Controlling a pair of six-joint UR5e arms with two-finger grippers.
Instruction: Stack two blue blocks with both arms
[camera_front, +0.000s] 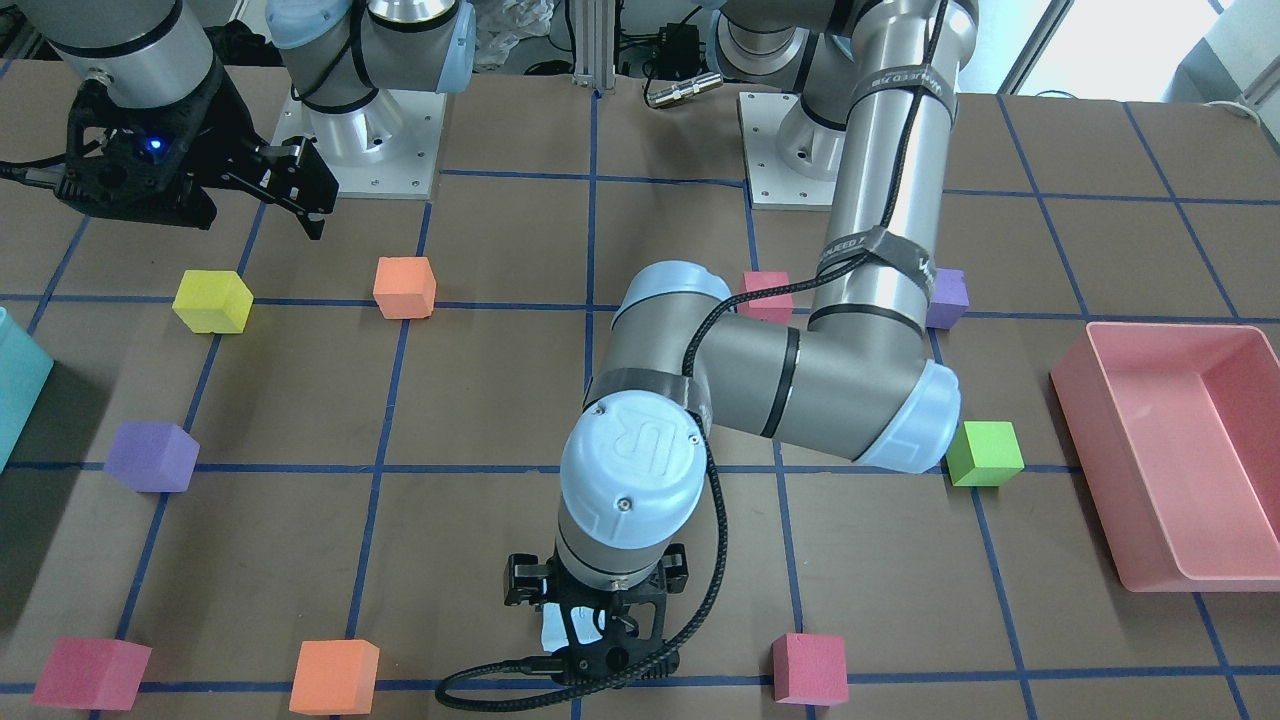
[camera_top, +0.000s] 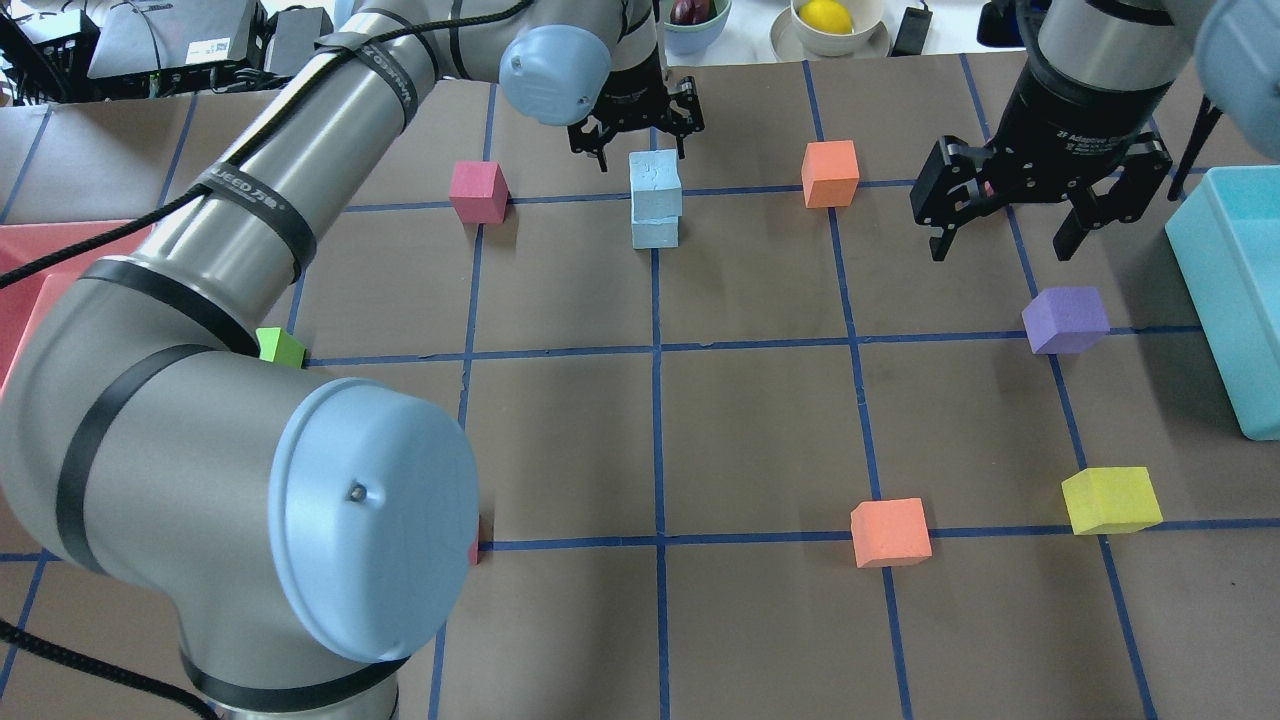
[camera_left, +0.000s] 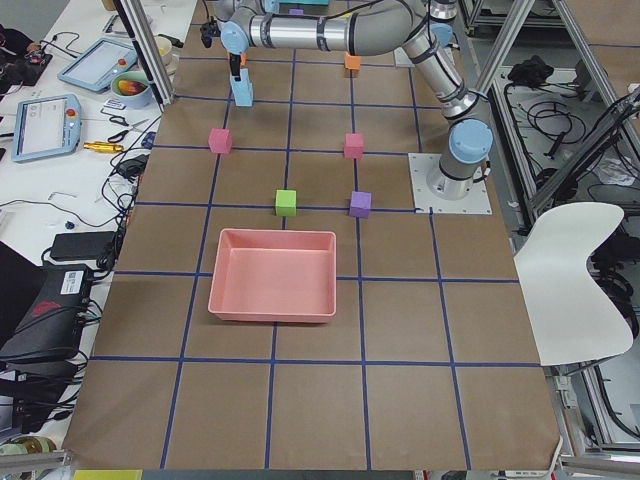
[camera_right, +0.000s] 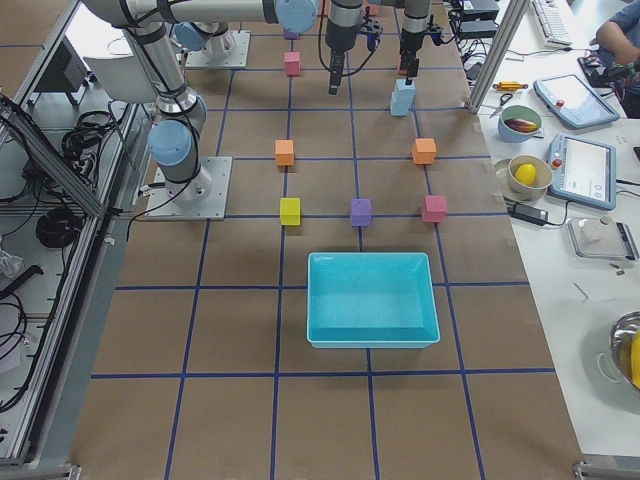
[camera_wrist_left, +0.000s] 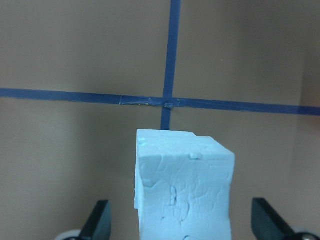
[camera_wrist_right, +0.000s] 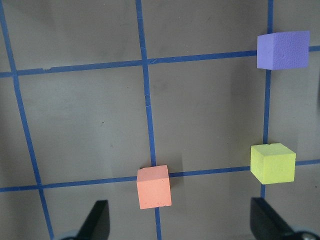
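Observation:
Two pale blue blocks stand stacked on a grid crossing at the far middle of the table, the top block (camera_top: 655, 183) sitting slightly askew on the bottom block (camera_top: 655, 232). The stack also shows in the exterior left view (camera_left: 242, 88) and the exterior right view (camera_right: 403, 97). My left gripper (camera_top: 640, 140) hovers just over and behind the top block, open. In the left wrist view its fingers (camera_wrist_left: 97, 220) stand well apart on either side of the block (camera_wrist_left: 185, 185) without touching it. My right gripper (camera_top: 1003, 245) is open and empty, raised to the right of the stack.
An orange cube (camera_top: 830, 173) and a pink cube (camera_top: 478, 191) flank the stack. A purple cube (camera_top: 1066, 319), a yellow cube (camera_top: 1110, 499) and a second orange cube (camera_top: 889, 532) lie under and near my right arm. A teal bin (camera_top: 1230, 300) is at right, a pink bin (camera_front: 1160, 450) at left.

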